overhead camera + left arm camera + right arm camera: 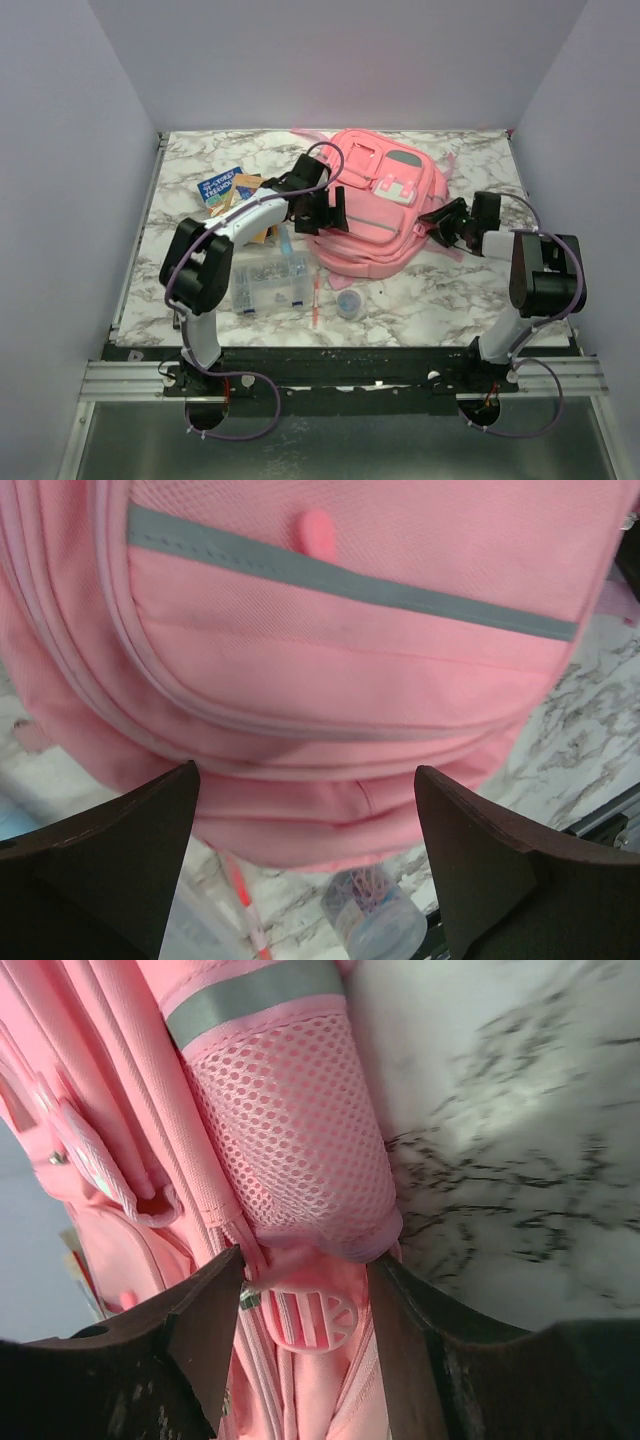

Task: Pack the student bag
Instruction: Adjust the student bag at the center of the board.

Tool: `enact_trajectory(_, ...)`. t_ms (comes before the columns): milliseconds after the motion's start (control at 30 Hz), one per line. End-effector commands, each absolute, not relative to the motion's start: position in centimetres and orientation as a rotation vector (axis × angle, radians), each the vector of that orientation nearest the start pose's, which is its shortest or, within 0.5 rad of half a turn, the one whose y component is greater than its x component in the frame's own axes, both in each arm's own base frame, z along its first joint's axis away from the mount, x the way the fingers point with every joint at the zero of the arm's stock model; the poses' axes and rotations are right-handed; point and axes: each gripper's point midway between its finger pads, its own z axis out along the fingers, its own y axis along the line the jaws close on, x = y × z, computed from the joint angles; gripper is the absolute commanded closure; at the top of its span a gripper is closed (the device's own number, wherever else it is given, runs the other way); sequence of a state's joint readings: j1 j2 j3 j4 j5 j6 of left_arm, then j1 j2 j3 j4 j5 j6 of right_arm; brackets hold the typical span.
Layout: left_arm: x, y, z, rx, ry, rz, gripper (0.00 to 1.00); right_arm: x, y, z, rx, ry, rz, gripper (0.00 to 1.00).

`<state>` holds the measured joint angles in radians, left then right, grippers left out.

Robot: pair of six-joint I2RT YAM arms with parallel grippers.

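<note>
The pink student bag [380,215] lies flat in the middle of the table, front up, with its white-pink clasp [398,188] showing. My left gripper [327,210] is at the bag's left edge. In the left wrist view it [306,780] is open wide and empty above the front pocket [340,680]. My right gripper [443,222] is at the bag's right side. In the right wrist view its jaws [308,1265] stand partly open on either side of a pink strap buckle [315,1318], just below the mesh side pocket [290,1130].
A clear compartment box [270,283] sits left of the bag's near end, with a pink pen [317,295] and a small clear jar [349,304] of clips beside it. Books [225,188] lie at the far left. The jar [375,915] and pen [245,900] also show under my left gripper.
</note>
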<state>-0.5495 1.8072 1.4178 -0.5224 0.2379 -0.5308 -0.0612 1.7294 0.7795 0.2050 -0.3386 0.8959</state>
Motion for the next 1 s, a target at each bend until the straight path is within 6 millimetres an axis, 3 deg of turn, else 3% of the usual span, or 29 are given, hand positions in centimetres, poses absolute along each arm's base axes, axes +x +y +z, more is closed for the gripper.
enact_trajectory(0, 36.0, -31.4, 9.0, 0.086, 2.681, -0.810, 0.11, 38.9, 3.8, 1.4, 1.140, 2.163, 0.778, 0.45)
enact_trajectory(133, 35.1, -34.2, 7.8, 0.090, 2.745, -0.926, 0.13, 36.7, 2.1, 2.2, 1.119, 2.172, 0.706, 0.44)
enact_trajectory(267, 34.1, -36.6, 9.1, 0.173, 2.730, -1.008, 0.13, 35.4, 1.7, 5.0, 0.923, 2.171, 0.635, 0.43)
enact_trajectory(300, 34.1, -36.9, 9.6, 0.182, 2.724, -1.038, 0.13, 35.3, 1.8, 5.8, 0.842, 2.165, 0.629, 0.37)
enact_trajectory(367, 34.7, -36.8, 10.2, 0.189, 2.709, -1.048, 0.12, 35.5, 1.7, 6.8, 0.728, 2.174, 0.545, 0.15)
enact_trajectory(533, 36.2, -35.0, 9.6, 0.145, 2.725, -1.030, 0.12, 36.0, 1.5, 8.6, 0.554, 2.195, 0.311, 0.10)
enact_trajectory(700, 36.1, -34.6, 7.8, 0.149, 2.782, -1.021, 0.12, 37.1, 3.7, 9.7, 0.585, 2.182, 0.497, 0.08)
enact_trajectory(967, 35.6, -35.5, 8.1, 0.124, 2.805, -1.112, 0.12, 39.1, 7.8, 12.8, 0.529, 2.023, 0.935, 0.14)
